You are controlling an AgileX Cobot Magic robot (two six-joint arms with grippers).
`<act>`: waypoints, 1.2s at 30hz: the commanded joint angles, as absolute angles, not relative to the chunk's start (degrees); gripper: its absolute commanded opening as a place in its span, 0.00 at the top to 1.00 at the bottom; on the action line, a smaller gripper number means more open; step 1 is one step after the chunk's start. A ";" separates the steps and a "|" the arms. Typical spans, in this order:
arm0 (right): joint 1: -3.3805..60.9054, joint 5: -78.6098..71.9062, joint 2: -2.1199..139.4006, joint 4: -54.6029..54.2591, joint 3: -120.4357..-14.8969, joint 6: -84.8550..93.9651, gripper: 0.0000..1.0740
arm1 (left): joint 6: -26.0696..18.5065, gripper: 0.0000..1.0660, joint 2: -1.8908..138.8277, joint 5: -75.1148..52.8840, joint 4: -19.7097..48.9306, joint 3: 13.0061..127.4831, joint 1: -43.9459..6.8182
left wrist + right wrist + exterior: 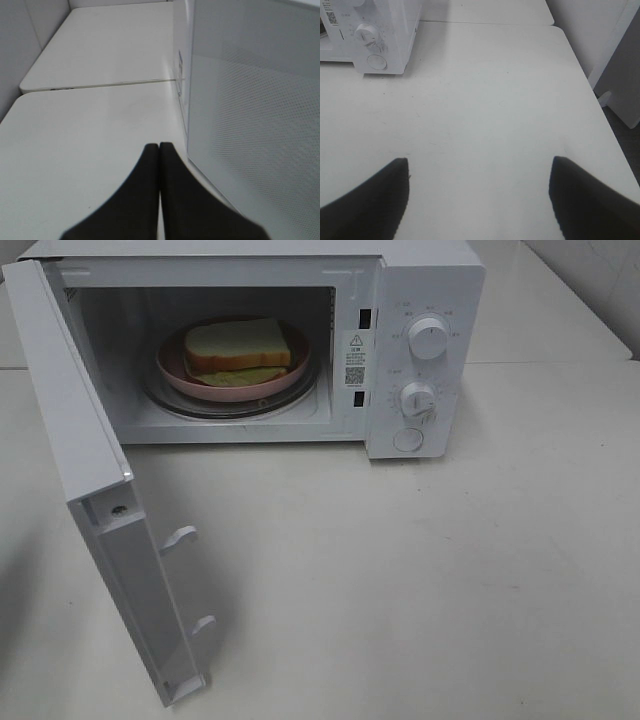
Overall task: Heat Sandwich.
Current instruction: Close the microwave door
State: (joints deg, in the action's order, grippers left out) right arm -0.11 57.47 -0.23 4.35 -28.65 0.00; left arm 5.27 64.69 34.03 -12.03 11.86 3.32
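Observation:
The sandwich point(238, 348), white bread with tan crust, lies on a round pink plate point(175, 372) inside the white microwave point(425, 280), on its glass turntable. The microwave door point(95, 490) stands swung wide open toward the front left. Neither gripper shows in the exterior high view. In the left wrist view my left gripper point(159, 146) is shut, its dark fingers pressed together, hovering over the table beside the outer face of the open door point(255, 115). My right gripper point(479, 162) is open over bare table, with the microwave's control panel point(370, 35) off ahead of it.
The microwave has two white knobs point(428, 338) and a round button point(408, 439) on its right panel. A seam between two white tables point(100, 86) runs behind the left gripper. A white panel point(625, 95) stands past the table's edge near the right gripper.

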 commanded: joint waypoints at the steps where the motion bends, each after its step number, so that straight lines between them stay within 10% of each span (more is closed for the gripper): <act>1: -0.57 57.07 -1.66 4.13 -28.53 0.00 0.30 | 8.54 1.00 68.53 39.94 -17.42 12.95 2.98; 14: -0.57 57.07 -1.66 4.13 -28.53 0.00 0.30 | 11.75 1.00 80.96 50.59 -23.66 16.67 -1.72; 36: -0.57 57.07 -1.66 4.13 -28.53 0.00 0.30 | 5.61 1.00 95.17 50.48 -8.14 27.56 -21.20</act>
State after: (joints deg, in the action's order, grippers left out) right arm -0.11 57.47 -0.23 4.35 -28.65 0.00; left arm 5.90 95.17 49.90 -9.51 27.04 -20.80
